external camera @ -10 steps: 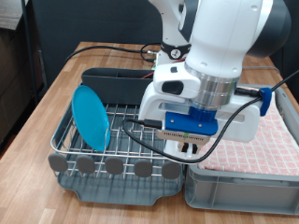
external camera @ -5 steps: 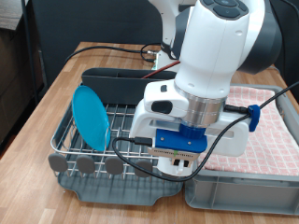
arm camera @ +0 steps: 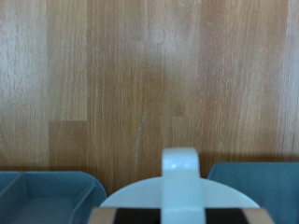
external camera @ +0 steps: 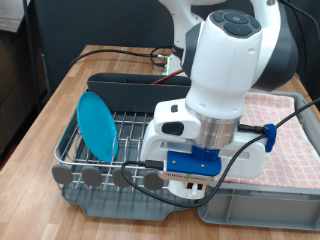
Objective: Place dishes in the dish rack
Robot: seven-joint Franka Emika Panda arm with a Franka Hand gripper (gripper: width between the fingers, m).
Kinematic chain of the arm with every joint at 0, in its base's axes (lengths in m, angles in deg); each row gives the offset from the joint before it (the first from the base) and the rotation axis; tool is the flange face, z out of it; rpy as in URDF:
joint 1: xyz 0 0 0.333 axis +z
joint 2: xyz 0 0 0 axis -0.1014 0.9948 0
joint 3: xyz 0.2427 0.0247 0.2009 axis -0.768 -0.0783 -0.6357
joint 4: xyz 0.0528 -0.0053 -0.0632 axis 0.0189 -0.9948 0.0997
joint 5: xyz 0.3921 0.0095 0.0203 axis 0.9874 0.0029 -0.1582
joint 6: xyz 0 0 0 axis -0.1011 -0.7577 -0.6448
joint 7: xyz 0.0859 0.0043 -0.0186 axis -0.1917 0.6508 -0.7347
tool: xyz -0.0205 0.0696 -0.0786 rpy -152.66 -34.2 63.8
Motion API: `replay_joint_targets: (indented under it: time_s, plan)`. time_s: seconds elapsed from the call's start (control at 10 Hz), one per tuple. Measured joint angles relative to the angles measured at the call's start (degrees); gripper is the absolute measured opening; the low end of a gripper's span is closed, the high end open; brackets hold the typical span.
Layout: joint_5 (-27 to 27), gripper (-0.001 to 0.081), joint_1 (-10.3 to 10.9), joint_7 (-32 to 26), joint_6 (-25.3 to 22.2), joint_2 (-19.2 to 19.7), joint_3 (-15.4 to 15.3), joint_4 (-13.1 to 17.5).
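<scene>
- Seen from the exterior view, the Franka arm's white wrist and blue camera mount hang low over the dish rack (external camera: 95,150), toward the exterior view's right end of its wire grid; the fingers show below the blue mount there.
- Upright in the wire grid at the exterior view's left, the round light-blue plate (external camera: 97,125) stands on edge, tilted slightly, already racked.
- Along the rack's near edge sit round grey tabs (external camera: 92,176), and the dark cutlery box (external camera: 120,88) lies along the far side.
- Beside the rack, at the exterior view's right, is the grey bin (external camera: 255,205) lined with pink checked cloth (external camera: 295,140).
- Closer in, the wrist view shows the end effector (arm camera: 175,210) gripping the white mug (arm camera: 179,194) by its handle, which stands up toward the camera.
- Beyond the mug, the wrist view takes in the wooden tabletop (arm camera: 140,84), with blue-grey plastic corners on either side of the mug.
- No wooden spoon shows in either view.
</scene>
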State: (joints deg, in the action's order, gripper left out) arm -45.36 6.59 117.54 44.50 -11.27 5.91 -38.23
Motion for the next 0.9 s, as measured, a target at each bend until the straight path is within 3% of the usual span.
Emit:
replay_joint_targets:
  time_s: [0.2, 0.3, 0.4, 0.5, 0.6, 0.7, 0.8, 0.9]
  plan:
    - [0.00, 0.0071, -0.08, 0.03, 0.53, 0.88, -0.08, 0.66]
    - [-0.02, 0.0193, -0.08, 0.04, 0.59, 1.18, -0.08, 1.22]
    - [-0.02, 0.0193, -0.08, 0.01, -1.21, 1.41, -0.12, 2.28]
    - [-0.02, 0.0353, -0.08, -0.20, -3.99, 1.59, -0.27, 3.88]
    - [0.00, 0.0353, -0.14, -0.43, -7.60, 1.81, -0.57, 5.79]
    - [0.20, 0.0533, -0.26, -0.72, -12.65, 2.22, -0.95, 8.26]
    - [0.91, 0.0533, -0.58, -1.18, -18.89, 2.81, -1.54, 11.18]
    - [1.58, 0.0726, -1.00, -1.32, -24.71, 3.31, -2.17, 13.98]
